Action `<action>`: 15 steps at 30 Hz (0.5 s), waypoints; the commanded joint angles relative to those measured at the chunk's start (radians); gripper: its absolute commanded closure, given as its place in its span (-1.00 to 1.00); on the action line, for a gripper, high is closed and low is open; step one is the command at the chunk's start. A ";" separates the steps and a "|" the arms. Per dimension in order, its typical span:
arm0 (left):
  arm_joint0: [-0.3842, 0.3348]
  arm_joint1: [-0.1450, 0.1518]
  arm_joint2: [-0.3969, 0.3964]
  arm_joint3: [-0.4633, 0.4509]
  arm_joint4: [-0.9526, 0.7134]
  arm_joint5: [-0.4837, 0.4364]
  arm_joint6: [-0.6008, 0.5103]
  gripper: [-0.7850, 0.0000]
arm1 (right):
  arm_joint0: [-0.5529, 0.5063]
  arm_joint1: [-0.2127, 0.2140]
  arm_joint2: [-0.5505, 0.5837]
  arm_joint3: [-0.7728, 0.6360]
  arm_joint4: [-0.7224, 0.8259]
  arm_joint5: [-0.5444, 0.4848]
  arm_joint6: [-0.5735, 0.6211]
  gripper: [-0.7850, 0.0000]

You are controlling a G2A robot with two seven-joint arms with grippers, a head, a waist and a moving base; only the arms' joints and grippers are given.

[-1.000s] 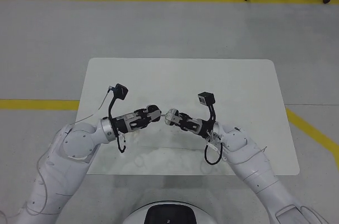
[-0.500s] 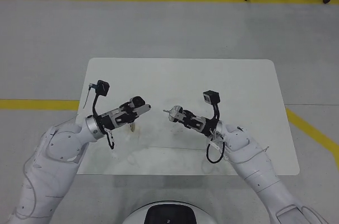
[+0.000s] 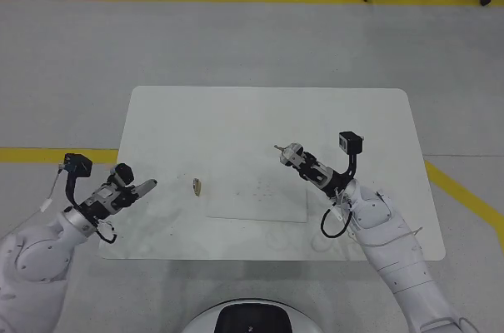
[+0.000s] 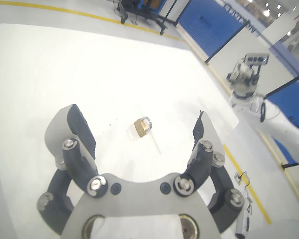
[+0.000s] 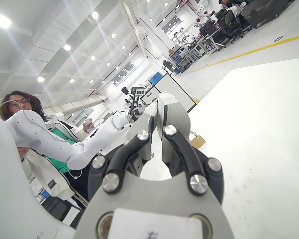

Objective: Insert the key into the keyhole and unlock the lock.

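Hovering short of the lock (image 4: 142, 127) on the table (image 4: 64, 63), the left gripper (image 4: 138, 111) stands spread apart; why?

Empty, ready to steady it, I think; beyond the lock, the right gripper (image 5: 158, 108) pinches the key (image 3: 279, 149) for insertion.

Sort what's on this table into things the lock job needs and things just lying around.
For the job: padlock lying on the table; key pinched in the right gripper; left gripper, open and empty.
Just lying about: pale rectangular sheet beside the padlock.
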 commanded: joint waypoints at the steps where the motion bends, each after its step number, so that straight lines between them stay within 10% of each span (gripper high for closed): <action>1: 0.001 -0.005 0.064 -0.015 0.157 0.034 0.037 -1.00 | 0.000 0.000 0.000 0.000 0.000 0.000 0.000 1.00; 15: -0.115 -0.048 0.387 0.073 0.593 0.306 0.209 -0.73 | 0.000 0.000 0.000 0.000 0.000 0.000 0.000 1.00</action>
